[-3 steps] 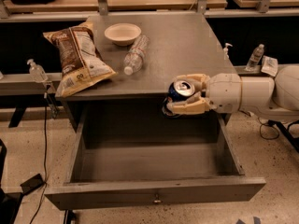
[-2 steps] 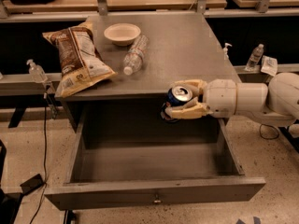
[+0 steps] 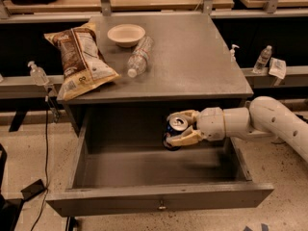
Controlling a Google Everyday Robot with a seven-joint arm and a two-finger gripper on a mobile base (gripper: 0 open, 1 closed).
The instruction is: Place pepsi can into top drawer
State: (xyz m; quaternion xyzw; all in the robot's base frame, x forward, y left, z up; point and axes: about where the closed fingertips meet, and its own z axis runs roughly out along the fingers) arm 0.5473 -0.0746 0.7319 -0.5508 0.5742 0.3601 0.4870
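over the open drawer (image 3: 159,196), toward the back, the gripper (image 3: 177,128) clamps the can (image 3: 178,123) upright, tab up. pickup and carry look done; what's left, i'd say: lower it, set it down, let go, back out.

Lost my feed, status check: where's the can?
Gripper shut on pepsi can. Can held over open top drawer, toward the rear. Nothing seen blocking.

One gripper (image 3: 176,128) over one top drawer (image 3: 120,198); one pepsi can (image 3: 178,123), bowl (image 3: 126,34), chip bag (image 3: 80,61); two water bottles (image 3: 140,56) (image 3: 263,59)
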